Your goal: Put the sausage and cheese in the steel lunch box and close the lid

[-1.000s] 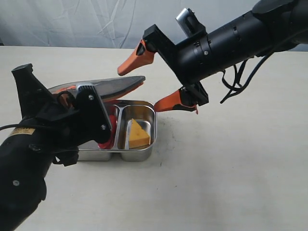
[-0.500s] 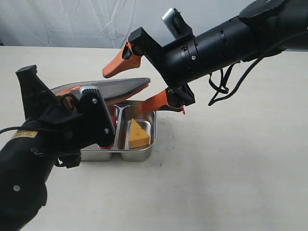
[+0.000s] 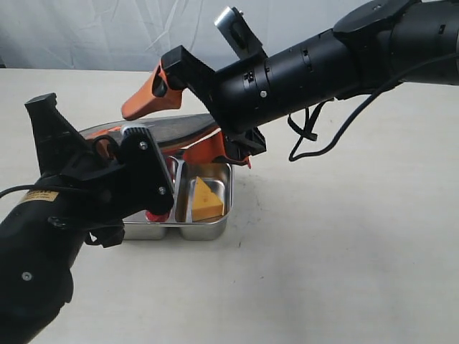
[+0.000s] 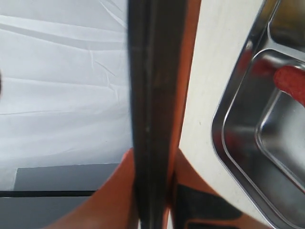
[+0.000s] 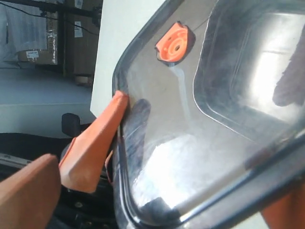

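Observation:
The dark translucent lid point(image 3: 176, 127) hangs tilted over the steel lunch box point(image 3: 209, 231). My left gripper point(image 3: 107, 140) is shut on the lid's left edge. In the left wrist view the lid point(image 4: 152, 86) runs edge-on between the orange fingers point(image 4: 119, 191) of the left gripper point(image 4: 152, 164). The cheese point(image 3: 206, 201) stands in the right compartment. The sausage point(image 3: 153, 213) shows as red bits behind my left arm and lies in the lunch box point(image 4: 238, 143) as a red sausage point(image 4: 291, 82). My right gripper point(image 3: 161, 132) is open and straddles the lid point(image 5: 190, 119), whose orange valve point(image 5: 175, 46) shows.
The box sits on a pale tabletop point(image 3: 330, 251) with a white cloth backdrop point(image 3: 107, 32) behind. My left arm's black body point(image 3: 43, 251) fills the lower left, and the right arm point(image 3: 323, 61) with its cables crosses from the upper right.
My right gripper has travelled left, from beside the lid's right end to straddling the lid, still open. The left gripper and the lid have barely moved.

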Tool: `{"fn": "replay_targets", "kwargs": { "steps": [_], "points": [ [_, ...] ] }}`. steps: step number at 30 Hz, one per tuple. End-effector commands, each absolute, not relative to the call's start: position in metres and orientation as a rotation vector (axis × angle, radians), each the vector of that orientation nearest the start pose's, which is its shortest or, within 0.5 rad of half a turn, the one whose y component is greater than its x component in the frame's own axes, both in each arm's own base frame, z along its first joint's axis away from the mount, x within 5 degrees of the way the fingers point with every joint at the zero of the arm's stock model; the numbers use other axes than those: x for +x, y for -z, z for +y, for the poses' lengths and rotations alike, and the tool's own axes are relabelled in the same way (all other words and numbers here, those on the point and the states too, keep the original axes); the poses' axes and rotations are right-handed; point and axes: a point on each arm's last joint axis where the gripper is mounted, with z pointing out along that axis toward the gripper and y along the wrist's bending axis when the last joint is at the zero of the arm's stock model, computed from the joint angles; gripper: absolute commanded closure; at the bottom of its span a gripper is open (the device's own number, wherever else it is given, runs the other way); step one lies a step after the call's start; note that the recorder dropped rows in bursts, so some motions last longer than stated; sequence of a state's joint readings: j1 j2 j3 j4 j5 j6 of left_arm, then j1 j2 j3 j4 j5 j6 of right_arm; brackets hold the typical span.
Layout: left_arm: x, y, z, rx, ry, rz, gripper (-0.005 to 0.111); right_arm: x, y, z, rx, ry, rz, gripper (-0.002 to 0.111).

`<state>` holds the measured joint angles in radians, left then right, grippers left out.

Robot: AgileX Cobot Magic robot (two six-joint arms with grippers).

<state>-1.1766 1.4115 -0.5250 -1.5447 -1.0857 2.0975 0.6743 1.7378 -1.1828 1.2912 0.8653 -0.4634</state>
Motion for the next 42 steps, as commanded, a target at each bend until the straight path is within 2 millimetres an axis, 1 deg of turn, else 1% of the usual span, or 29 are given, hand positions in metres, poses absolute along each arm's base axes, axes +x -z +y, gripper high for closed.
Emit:
{"fn": "replay_targets", "kwargs": {
  "steps": [1,7,9,15,21,22,23,24,25,27,30,31,33,36,42],
  "points": [
    [0.1571,-0.2162,-0.1692,1.185,-0.889,1.599,0.107,0.2414,-0.2584,0.2808,-0.446,-1.551,2.572,0.004],
    [0.1571,-0.2162,-0.1692,1.185,-0.889,1.599,0.107,0.2430,-0.2585,0.2809,-0.429,-1.543,2.563,0.004],
    [0.1571,-0.2162,-0.1692,1.185,-0.889,1.599,0.107,0.2435,-0.2602,0.2819,-0.384,-1.576,2.559,0.004],
    [0.1571,-0.2162,-0.1692,1.185,-0.889,1.599,0.107,0.2412,-0.2634,0.2833,-0.364,-1.647,2.557,0.004],
    [0.1571,-0.2162,-0.1692,1.185,-0.889,1.599,0.107,0.2409,-0.2636,0.2833,-0.334,-1.661,2.573,0.005],
    [0.1571,-0.2162,-0.1692,1.185,-0.889,1.599,0.107,0.2409,-0.2636,0.2833,-0.325,-1.663,2.577,0.008],
    [0.1571,-0.2162,-0.1692,1.185,-0.889,1.599,0.107,0.2409,-0.2636,0.2833,-0.319,-1.665,2.580,0.013],
    [0.1571,-0.2162,-0.1692,1.185,-0.889,1.599,0.107,0.2409,-0.2636,0.2833,-0.310,-1.667,2.584,0.020],
    [0.1571,-0.2162,-0.1692,1.185,-0.889,1.599,0.107,0.2409,-0.2636,0.2833,-0.302,-1.669,2.588,0.030],
    [0.1571,-0.2162,-0.1692,1.185,-0.889,1.599,0.107,0.2413,-0.2635,0.2833,-0.292,-1.668,2.590,0.055],
    [0.1570,-0.2159,-0.1689,1.184,-0.889,1.603,0.107,0.2415,-0.2635,0.2833,-0.290,-1.666,2.589,0.104],
    [0.1569,-0.2158,-0.1688,1.184,-0.888,1.605,0.107,0.2415,-0.2636,0.2834,-0.279,-1.670,2.592,0.107],
    [0.1568,-0.2152,-0.1692,1.189,-0.881,1.608,0.107,0.2419,-0.2636,0.2834,-0.273,-1.669,2.590,0.106],
    [0.1560,-0.2131,-0.1708,1.208,-0.851,1.619,0.107,0.2423,-0.2632,0.2833,-0.277,-1.660,2.589,0.108],
    [0.1553,-0.2117,-0.1711,1.211,-0.828,1.640,0.107,0.2432,-0.2575,0.2804,-0.352,-1.546,2.608,0.109]
  ]
}}
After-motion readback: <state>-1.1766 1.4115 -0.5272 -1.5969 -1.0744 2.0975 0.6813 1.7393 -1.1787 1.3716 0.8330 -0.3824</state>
